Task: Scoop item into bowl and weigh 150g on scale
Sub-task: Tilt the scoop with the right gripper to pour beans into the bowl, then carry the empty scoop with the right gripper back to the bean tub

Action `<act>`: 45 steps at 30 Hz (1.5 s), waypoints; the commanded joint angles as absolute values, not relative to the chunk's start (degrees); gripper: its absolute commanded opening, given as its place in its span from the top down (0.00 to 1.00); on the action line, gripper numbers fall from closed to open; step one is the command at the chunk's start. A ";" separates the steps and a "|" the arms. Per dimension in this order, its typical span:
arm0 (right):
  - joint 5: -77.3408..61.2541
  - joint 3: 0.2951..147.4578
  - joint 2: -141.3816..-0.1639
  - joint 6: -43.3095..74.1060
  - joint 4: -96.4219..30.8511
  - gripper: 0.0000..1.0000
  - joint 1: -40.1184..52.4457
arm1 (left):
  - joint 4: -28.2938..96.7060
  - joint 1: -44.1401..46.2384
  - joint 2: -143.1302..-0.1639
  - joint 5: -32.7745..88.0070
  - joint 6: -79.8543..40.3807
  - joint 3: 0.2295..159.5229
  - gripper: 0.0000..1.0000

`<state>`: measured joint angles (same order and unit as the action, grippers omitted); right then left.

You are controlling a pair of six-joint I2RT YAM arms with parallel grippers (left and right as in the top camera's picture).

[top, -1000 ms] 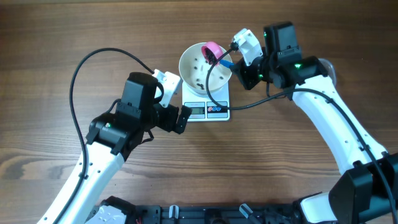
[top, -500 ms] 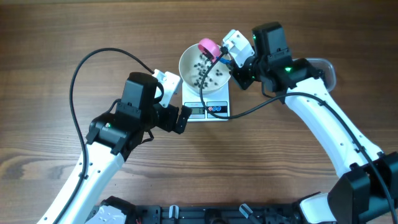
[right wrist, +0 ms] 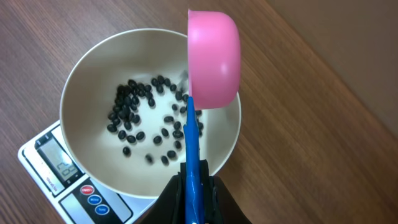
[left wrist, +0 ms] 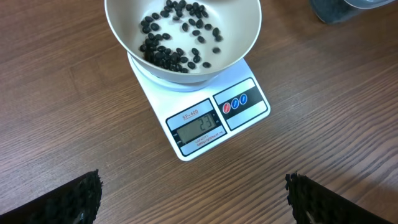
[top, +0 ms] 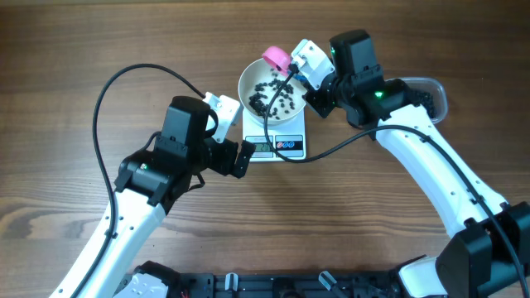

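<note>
L gripper (left wrist: 194, 202): jaws wide apart, nothing between them. It hovers well above the bare table (top: 83, 50) on the near-left of the scale (left wrist: 214, 118). Prob. parked there so its cam reads the display and it stays out of the pour path. Display is lit, short fig., can't read it for sure.

Scale sits flat and square on the table with its front edge toward the L arm. Open wood on the near, L and far sides, so plenty of room.

Bowl (right wrist: 87, 112) sits centred on the scale platform, its rim overhanging the platform. Beans (left wrist: 166, 55) lie inside as a thin scatter, heaped a bit to one side, white floor showing between them. Judgement: well short of target, more loads needed.

R gripper (right wrist: 194, 193): jaws clamped together on the blue handle (right wrist: 193, 143) of the pink scoop (right wrist: 213, 59), gripping the tail end so the cup reaches past the fingers. Cup is tipped over, its back to the cam, above the bowl's far rim. Looks like a dump pose. Can't tell if the cup is empty.

Tight spot: cup close to the rim, so a knock would upset the reading. Lift before swinging.

Beyond, R side: clear tub (top: 435, 95), partly hidden by the R arm, black beans visible inside. The path from bowl to tub looks clear apart from the arm's own cable.
</note>
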<state>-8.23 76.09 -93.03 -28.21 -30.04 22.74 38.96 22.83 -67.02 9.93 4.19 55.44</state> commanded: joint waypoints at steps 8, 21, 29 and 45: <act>-3.92 75.70 -91.81 -29.71 -29.67 0.96 23.42 | 38.76 23.14 -67.18 10.83 4.25 55.07 0.00; -4.91 75.72 -90.37 0.21 -21.67 0.96 22.20 | 38.76 23.14 -67.18 10.83 4.25 55.07 0.00; -12.58 75.72 -84.14 3.42 -19.79 0.96 8.99 | 38.76 23.14 -67.18 10.85 4.27 55.07 0.00; -19.81 75.72 -83.53 -6.04 -20.16 0.96 -15.33 | 38.76 23.14 -67.18 10.83 4.25 55.07 0.00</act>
<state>-18.04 76.09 -83.40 -0.54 -20.49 -13.80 38.96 22.83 -67.02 9.93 4.19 55.44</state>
